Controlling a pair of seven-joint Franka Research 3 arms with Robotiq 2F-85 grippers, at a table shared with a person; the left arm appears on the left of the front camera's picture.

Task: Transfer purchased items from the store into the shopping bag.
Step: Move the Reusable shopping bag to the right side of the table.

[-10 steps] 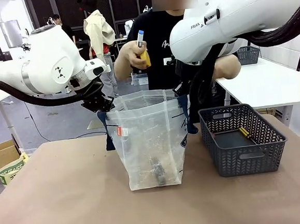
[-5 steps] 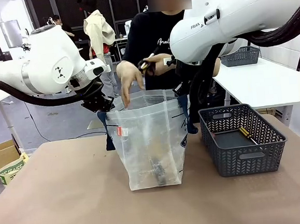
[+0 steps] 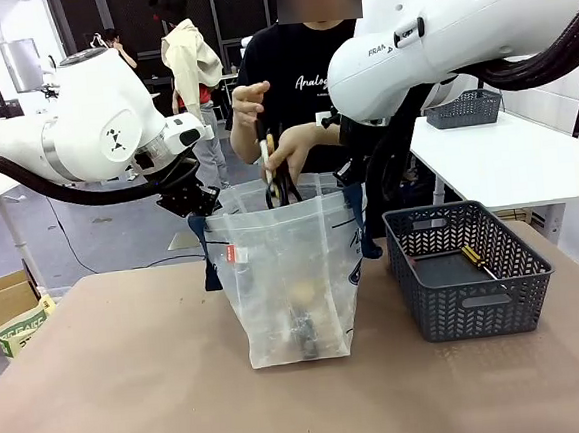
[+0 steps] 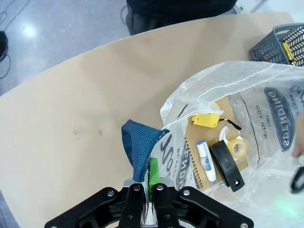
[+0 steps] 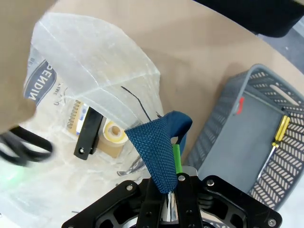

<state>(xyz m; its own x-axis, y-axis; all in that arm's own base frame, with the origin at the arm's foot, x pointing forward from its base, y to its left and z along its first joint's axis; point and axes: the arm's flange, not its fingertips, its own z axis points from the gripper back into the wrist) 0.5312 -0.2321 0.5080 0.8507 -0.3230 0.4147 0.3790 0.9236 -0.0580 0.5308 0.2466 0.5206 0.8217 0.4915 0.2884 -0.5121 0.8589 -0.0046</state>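
The translucent shopping bag (image 3: 289,277) stands upright mid-table, its mouth held wide. My left gripper (image 3: 196,206) is shut on its left navy handle (image 4: 140,149); my right gripper (image 3: 352,176) is shut on the right navy handle (image 5: 159,140). The person's hands hold black-handled scissors (image 3: 278,177) over the bag's mouth; they show blurred in the right wrist view (image 5: 23,142). Purchased items lie in the bag: a yellow piece (image 4: 206,118), a tape roll (image 4: 236,147), a blue-capped stick (image 4: 205,161) and a black block (image 4: 225,164) on a brown notebook (image 4: 194,168).
A dark grey lattice basket (image 3: 469,273) stands right of the bag, a yellow-handled screwdriver (image 3: 478,259) lying inside it. A white table (image 3: 506,164) sits behind on the right. Bare tabletop (image 3: 133,389) stretches in front and to the left.
The person's hand lowered a blue-capped stick and a yellow piece into the bag, then came back up. Both hands now hold scissors over the mouth. Neither arm has moved.
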